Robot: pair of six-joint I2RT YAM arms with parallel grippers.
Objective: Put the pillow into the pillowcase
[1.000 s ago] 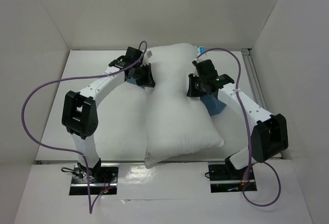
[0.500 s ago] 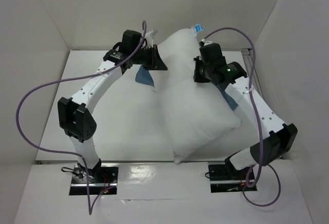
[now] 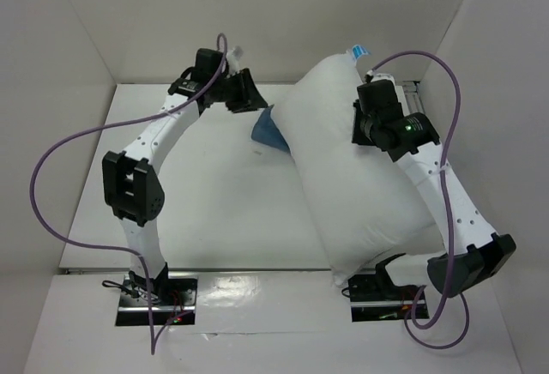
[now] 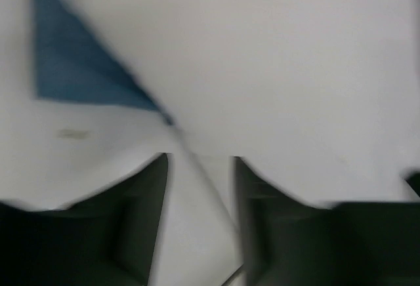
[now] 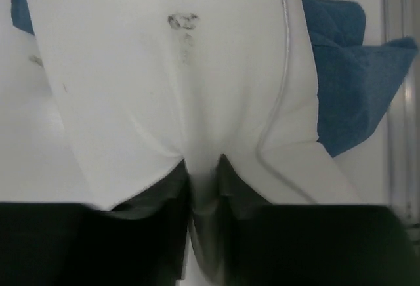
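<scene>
Toward the right side of the white surface (image 3: 214, 211), the plump white rectangular fabric pillow (image 3: 360, 177) stretches diagonally, its cloth pinched by the right hand (image 5: 203, 168). The left hand (image 3: 247, 98) hangs released beside it, and the wrinkled blue cloth pillowcase (image 3: 268, 132) is mostly hidden beneath the pillow.

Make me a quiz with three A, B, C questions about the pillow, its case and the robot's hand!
1. Where does the pillowcase lie?
A) mostly under the pillow
B) spread on top of it
C) pulled right over it

2. What colour is the pillowcase?
A) red
B) blue
C) green

3. What is the right gripper doing?
A) hanging open, holding nothing
B) pinching the pillowcase
C) pinching the pillow

Answers: 1 A, blue cloth peeks out from beneath the pillow's edges. 2 B, the cloth is plainly blue. 3 C, the wrist view shows its fingers shut on a fold of white fabric.
</scene>
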